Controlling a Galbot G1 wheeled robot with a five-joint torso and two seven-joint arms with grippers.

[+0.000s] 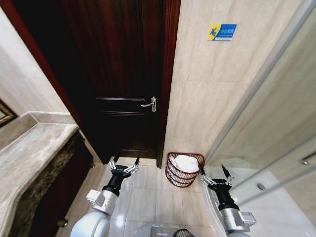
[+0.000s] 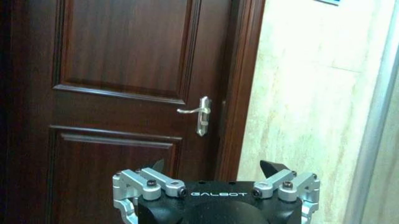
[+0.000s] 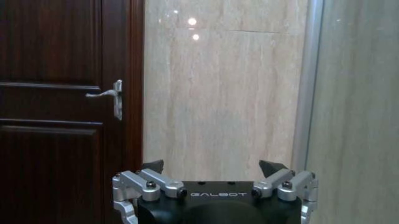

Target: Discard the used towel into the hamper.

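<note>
The hamper, a small round dark red-brown slatted basket, stands on the tiled floor against the marble wall, beside the door frame. A white towel lies bundled inside it, showing above the rim. My left gripper hovers open to the left of the hamper, in front of the door, with nothing between its fingers. Just right of the hamper, my right gripper is open and empty too. In the wrist views the left gripper points at the door and the right gripper at the marble wall.
A dark wooden door with a silver handle is straight ahead. A stone counter runs along the left. A glass shower partition slants down the right side. Pale floor tiles lie between the arms.
</note>
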